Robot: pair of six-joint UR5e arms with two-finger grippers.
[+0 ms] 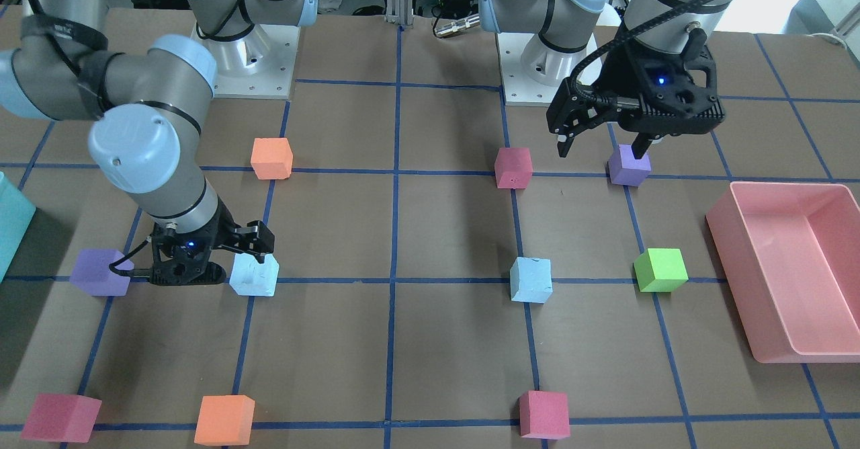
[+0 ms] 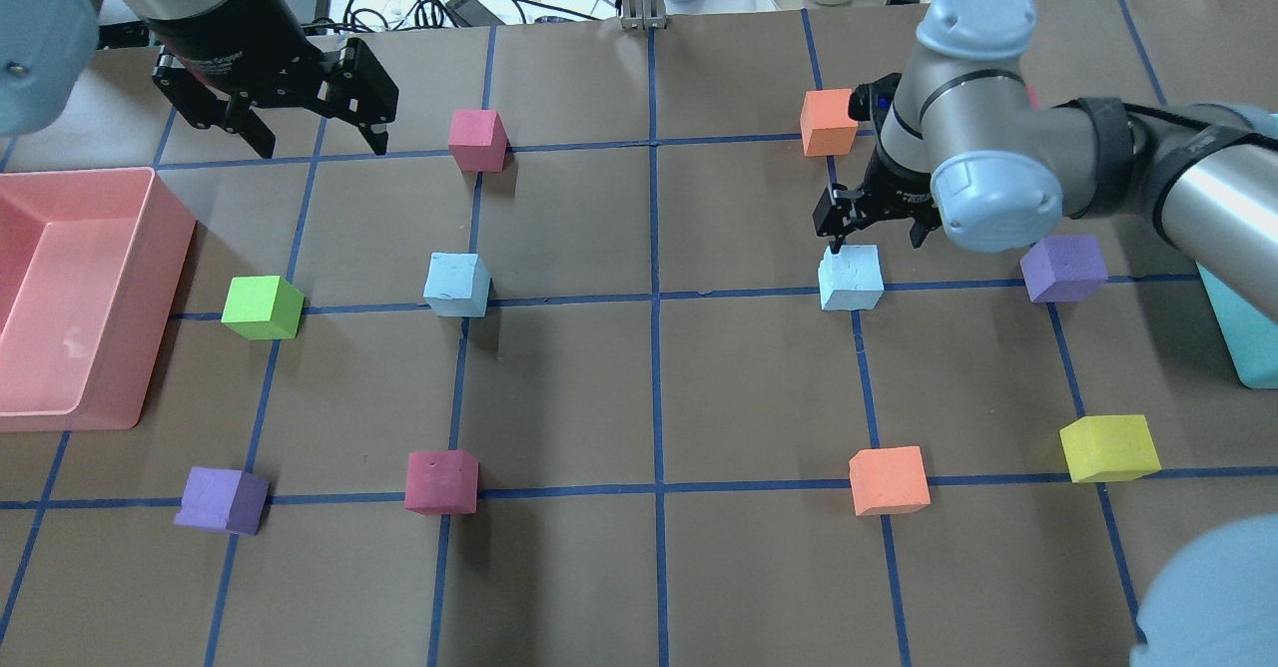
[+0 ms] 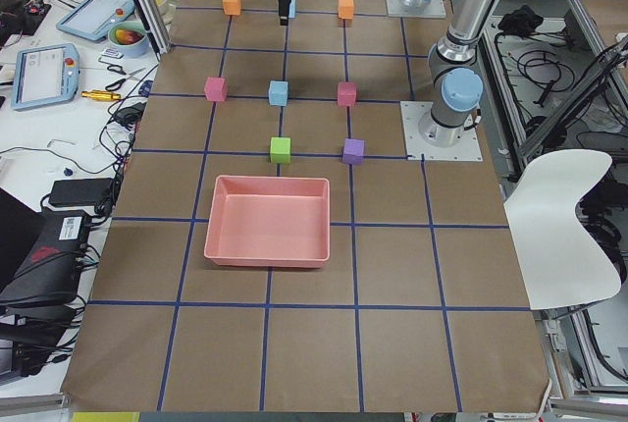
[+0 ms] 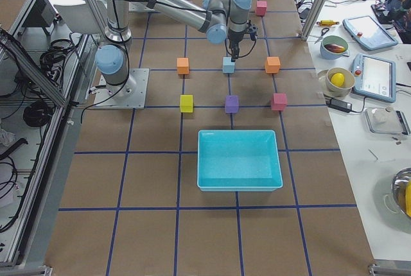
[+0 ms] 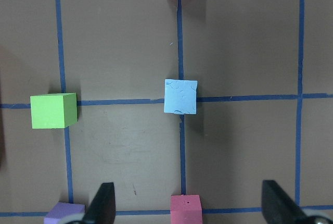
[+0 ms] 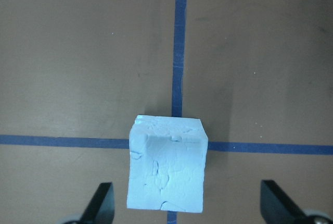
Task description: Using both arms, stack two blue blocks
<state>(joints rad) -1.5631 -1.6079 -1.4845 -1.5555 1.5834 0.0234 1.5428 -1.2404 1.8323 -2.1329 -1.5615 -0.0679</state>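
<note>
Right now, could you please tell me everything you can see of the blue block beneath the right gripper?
The blue block is a pale sky-blue foam cube with chalky, pitted and scuffed faces. It sits flat and upright on the brown table, right over a crossing of blue tape lines. The right gripper hangs low over it, open, with its fingers still above it. The wrist view shows a gap on each side, so nothing but the table appears to touch it.

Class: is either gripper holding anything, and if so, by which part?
Nothing is held. The right gripper is open over a blue block, not gripping it; the left gripper hangs open.
</note>
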